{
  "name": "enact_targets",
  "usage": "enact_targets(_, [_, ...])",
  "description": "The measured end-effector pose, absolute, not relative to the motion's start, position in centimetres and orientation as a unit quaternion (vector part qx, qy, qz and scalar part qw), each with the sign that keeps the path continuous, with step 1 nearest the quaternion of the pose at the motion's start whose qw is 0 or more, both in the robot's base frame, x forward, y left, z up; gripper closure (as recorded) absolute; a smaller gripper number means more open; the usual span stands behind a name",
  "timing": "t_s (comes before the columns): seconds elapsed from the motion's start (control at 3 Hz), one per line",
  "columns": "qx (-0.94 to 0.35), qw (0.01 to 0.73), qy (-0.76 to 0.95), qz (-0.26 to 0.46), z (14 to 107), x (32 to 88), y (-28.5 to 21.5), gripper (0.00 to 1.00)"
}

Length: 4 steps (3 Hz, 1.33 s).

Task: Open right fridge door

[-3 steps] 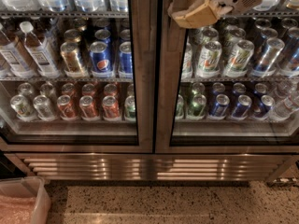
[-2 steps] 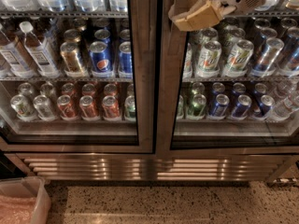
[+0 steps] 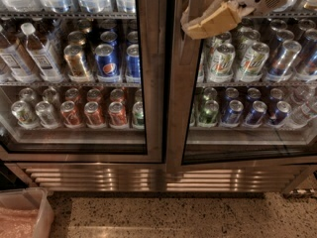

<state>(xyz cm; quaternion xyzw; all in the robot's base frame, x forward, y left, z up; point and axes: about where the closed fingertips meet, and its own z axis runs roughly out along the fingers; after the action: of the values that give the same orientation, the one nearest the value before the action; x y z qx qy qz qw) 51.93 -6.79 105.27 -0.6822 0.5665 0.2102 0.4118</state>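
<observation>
The right fridge door (image 3: pixel 181 108) is a glass pane in a steel frame. Green-and-white cans (image 3: pixel 223 61) and blue cans (image 3: pixel 255 110) show through it. Its left upright leans and its bottom edge slants, so it stands slightly ajar from the cabinet. My gripper (image 3: pixel 210 16), tan with a white wrist, is at the top of the view. It rests against the upper part of that left upright, beside the seam between the two doors.
The left glass door (image 3: pixel 153 83) is closed, with Pepsi cans, red cans and bottles behind it. A steel vent grille (image 3: pixel 148 177) runs below both doors. On the speckled floor (image 3: pixel 173 217), a white bin (image 3: pixel 25 214) sits at the bottom left.
The right door's left edge has swung out a little, and its bottom edge now slants. The gripper has stayed at the upper seam, shifting slightly.
</observation>
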Motion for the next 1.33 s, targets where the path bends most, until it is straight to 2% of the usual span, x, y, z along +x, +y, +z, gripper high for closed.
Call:
enact_targets(1.0, [-0.664,0.433,0.576,0.201,105.7,48.7,-7.3,1.00])
enact_targets(1.33, [-0.663,0.449,0.567,0.195,106.5,47.1,-6.7,0.66])
